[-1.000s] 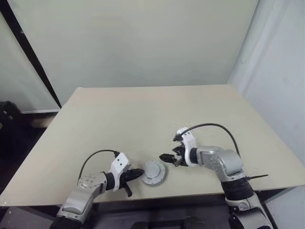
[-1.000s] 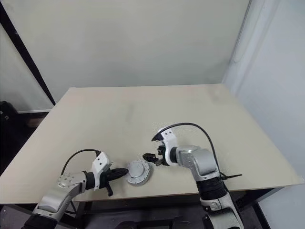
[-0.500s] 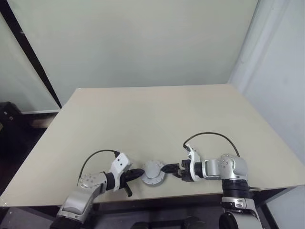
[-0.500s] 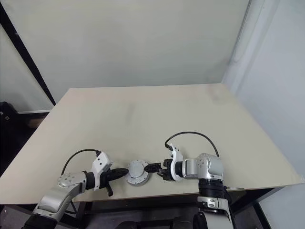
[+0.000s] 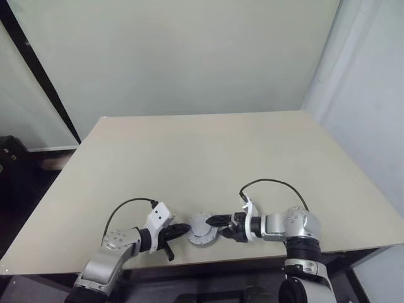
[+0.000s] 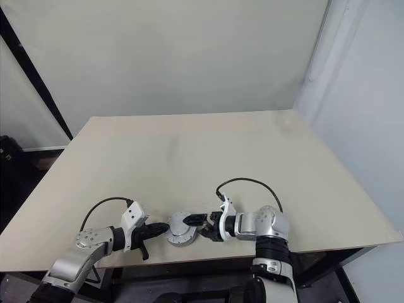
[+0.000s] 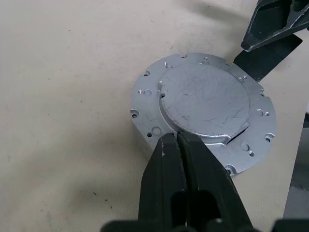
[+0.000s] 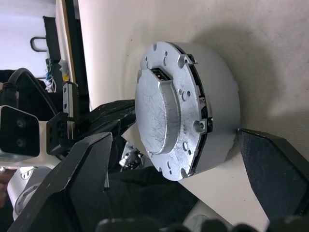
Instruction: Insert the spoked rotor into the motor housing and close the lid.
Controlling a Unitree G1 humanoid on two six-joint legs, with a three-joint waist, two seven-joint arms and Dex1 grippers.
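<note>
Motor housing (image 5: 203, 229) sits near bench (image 5: 208, 164) front edge, lid (image 7: 205, 99) seated on top. Left end effector (image 7: 179, 145) closed, tips touching the housing rim. Right end effector (image 8: 178, 159) wide open, fingers straddling the housing from the opposite side.

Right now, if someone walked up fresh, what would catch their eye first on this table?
The round silver motor housing near the table's front edge, its lid already on top. The left gripper, fingers shut, has its tips against the housing's rim. The right gripper reaches in from the opposite side, its open fingers straddling the housing.
</note>
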